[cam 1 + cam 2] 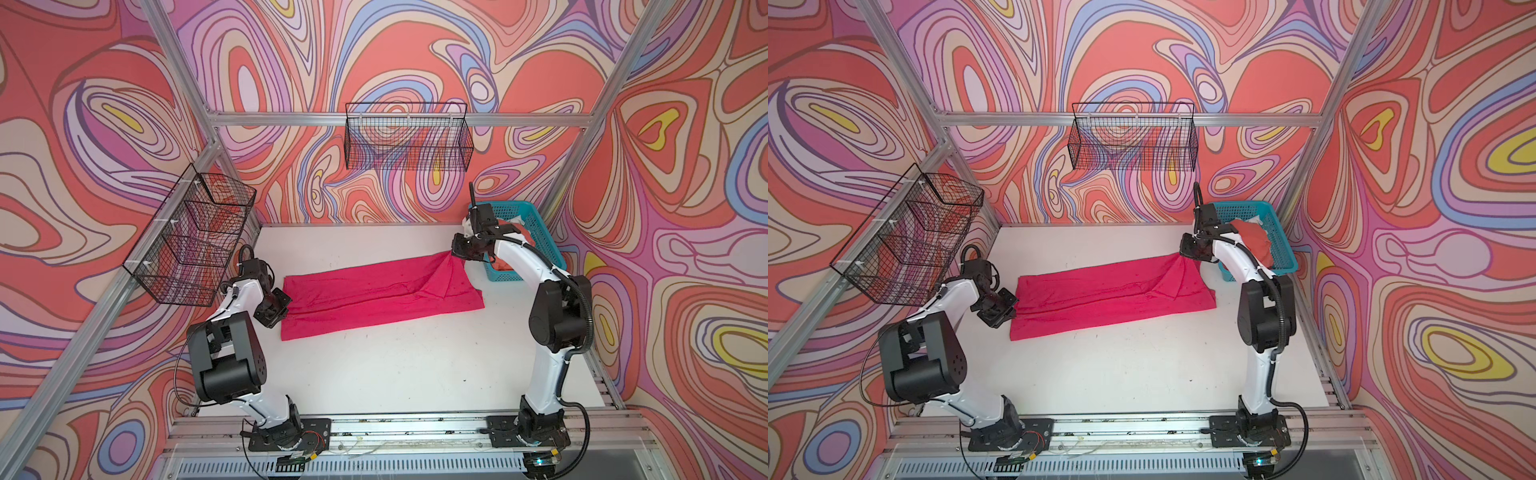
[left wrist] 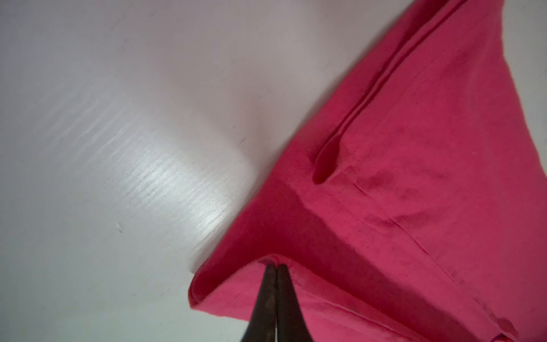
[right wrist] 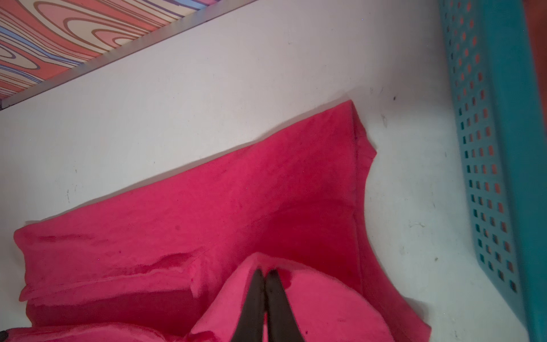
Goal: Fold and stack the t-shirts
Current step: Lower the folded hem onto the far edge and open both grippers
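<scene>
Between left gripper (image 2: 276, 265) and right gripper (image 3: 265, 271) — magenta tee (image 1: 374, 296), seemingly slack

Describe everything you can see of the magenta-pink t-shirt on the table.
The magenta-pink t-shirt is soft, slightly fuzzy-looking cloth, folded into a long band lying slantwise across the white table, with creases and a diagonal fold near its right end. Most of it rests flat. The left gripper, shut, pinches its left-end edge; the right gripper, shut, pinches a far right corner and holds it up in a small peak. It lies apart from the teal basket.
</scene>
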Tool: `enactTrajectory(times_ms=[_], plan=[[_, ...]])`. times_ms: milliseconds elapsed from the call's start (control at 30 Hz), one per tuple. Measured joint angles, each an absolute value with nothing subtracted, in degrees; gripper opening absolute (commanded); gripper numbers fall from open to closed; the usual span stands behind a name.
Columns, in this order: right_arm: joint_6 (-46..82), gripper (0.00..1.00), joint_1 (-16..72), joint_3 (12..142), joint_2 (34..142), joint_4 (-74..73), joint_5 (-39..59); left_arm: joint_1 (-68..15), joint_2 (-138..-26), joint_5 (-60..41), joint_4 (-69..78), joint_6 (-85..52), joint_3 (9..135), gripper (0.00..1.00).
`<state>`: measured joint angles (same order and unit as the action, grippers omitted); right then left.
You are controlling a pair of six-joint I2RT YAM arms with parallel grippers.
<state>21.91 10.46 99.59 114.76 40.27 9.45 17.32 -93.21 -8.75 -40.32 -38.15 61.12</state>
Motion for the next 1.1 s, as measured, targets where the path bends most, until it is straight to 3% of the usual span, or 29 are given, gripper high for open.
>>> enactTrajectory(times_ms=[1100], plan=[[21.69,0.0,9.76,100.95,120.2,37.63,7.55,17.3,-101.75,-9.17,-36.16,-38.2,65.25,0.0]])
